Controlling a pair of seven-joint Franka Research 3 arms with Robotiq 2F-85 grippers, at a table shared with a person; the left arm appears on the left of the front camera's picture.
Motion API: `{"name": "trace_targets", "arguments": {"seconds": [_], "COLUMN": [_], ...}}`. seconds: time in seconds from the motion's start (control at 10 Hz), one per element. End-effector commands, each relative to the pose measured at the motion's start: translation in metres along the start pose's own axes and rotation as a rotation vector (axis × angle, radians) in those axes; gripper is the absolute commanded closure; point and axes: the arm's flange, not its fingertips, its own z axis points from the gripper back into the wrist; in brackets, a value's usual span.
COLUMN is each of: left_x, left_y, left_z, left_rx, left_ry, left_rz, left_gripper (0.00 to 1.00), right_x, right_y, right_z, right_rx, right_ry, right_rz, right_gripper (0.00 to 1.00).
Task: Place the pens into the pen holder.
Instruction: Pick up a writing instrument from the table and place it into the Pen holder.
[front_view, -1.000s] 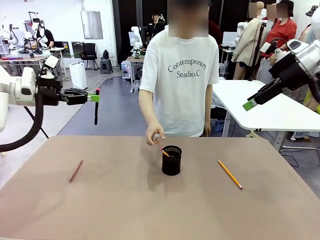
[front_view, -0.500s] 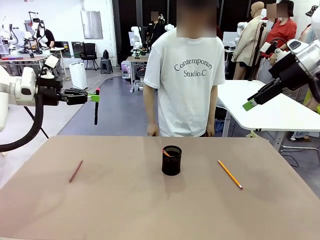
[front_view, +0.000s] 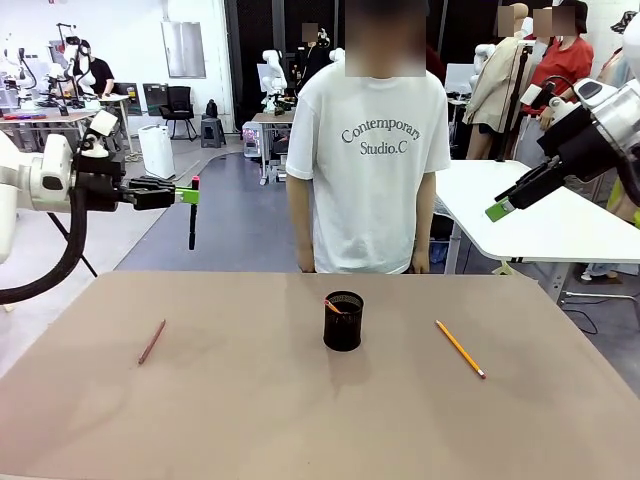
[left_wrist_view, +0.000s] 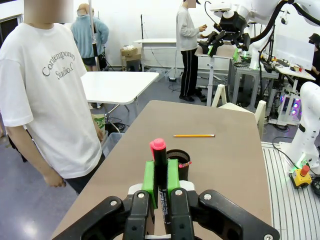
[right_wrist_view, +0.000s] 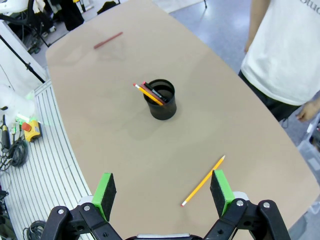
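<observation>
The robot's left hand (front_view: 187, 195) is hovering high above the left part of the bench (front_view: 250, 420). Its fingers are closing tightly on the black pen (front_view: 192, 218), which is hanging upright with its red end on top. In the left wrist view the same left hand (left_wrist_view: 160, 186) is pinching the black pen (left_wrist_view: 159, 159) between its two green pads (left_wrist_view: 148, 176), with the red end standing out past them.

The right hand (front_view: 499, 211) is hanging high above the right part of the bench, well apart from everything on it. In the right wrist view this right hand (right_wrist_view: 163, 192) is standing wide open, its pads far apart and gripping nothing.

The pen holder (front_view: 343, 322) is standing upright near the middle of the bench, a little toward the far edge. A few thin sticks (right_wrist_view: 148, 93) are leaning inside it, with their ends poking out over the rim; one of them is yellow.

The reddish-brown pencil (front_view: 152, 341) is lying flat on the left part of the bench, well apart from the holder. The orange-yellow pencil (front_view: 460, 348) is lying flat on the right part, also well apart from the holder. Both are lying at a slant, and nothing is touching either of them.

A person (front_view: 372, 150) in a white T-shirt is standing at the far edge of the bench, behind the holder, with both arms hanging down.
</observation>
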Motion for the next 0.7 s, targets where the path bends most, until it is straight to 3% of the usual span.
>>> {"name": "trace_targets", "arguments": {"seconds": [0.0, 0.6], "left_x": [0.0025, 0.0025], "left_y": [0.0015, 0.0015], "left_z": [-0.0002, -0.0002], "left_rx": [-0.008, -0.008], "left_ry": [-0.006, -0.006], "left_rz": [-0.003, -0.003], "left_gripper": [1.00, 1.00], "right_x": [0.0008, 0.0008], "right_y": [0.0000, 0.0000], "right_z": [0.0007, 0.0007], "right_rx": [0.006, 0.006], "right_ry": [-0.011, -0.011], "right_rz": [0.003, 0.003], "right_gripper": [0.00, 0.00]}}
